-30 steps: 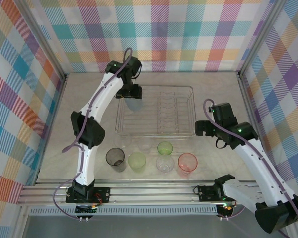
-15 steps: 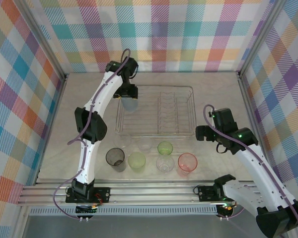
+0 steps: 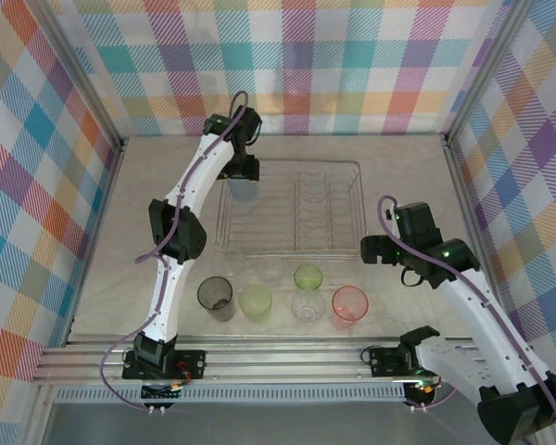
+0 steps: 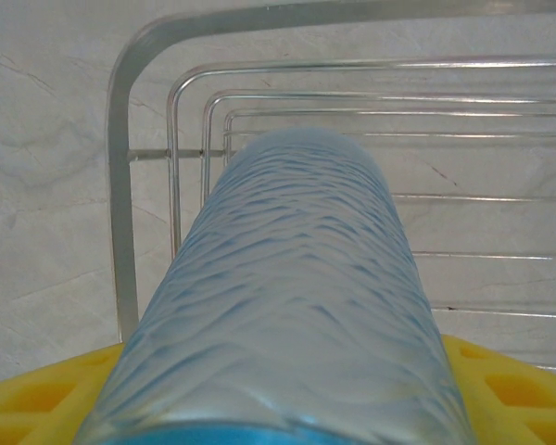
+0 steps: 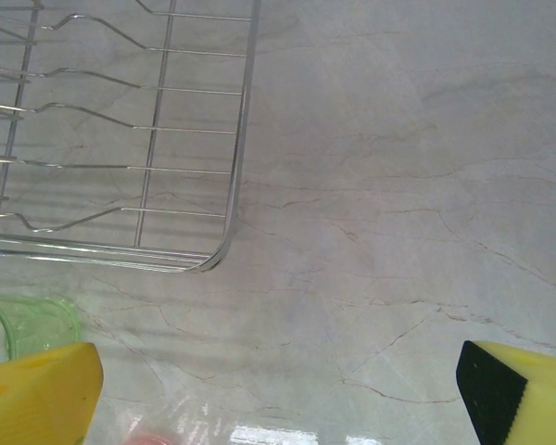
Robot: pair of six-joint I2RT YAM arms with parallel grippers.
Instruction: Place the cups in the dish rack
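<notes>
Top: left tool [image 3: 242, 179] clamped on blue cup [image 3: 244, 193], jaws part-way apart around it, at far-left corner of rack [image 3: 360, 215]; can't tell if cup touches the wires. Right tool [image 3: 374, 250] spread wide, empty, just beside rack's near-right corner. On desk [image 3: 398, 176] in front of rack: grey cup [image 3: 215, 297], yellow-green cup [image 3: 256, 301], green cup [image 3: 308, 276], pink cup [image 3: 349, 304], clear cups [image 3: 308, 307] among them.

Left wrist: yellow fingers [image 4: 28, 399] either side of blue cup, cup's far end over rack corner, inside the rim.

Right wrist: fingertips [image 5: 37, 389] far apart, bare desk between; rack corner upper left, green cup by left fingertip.
</notes>
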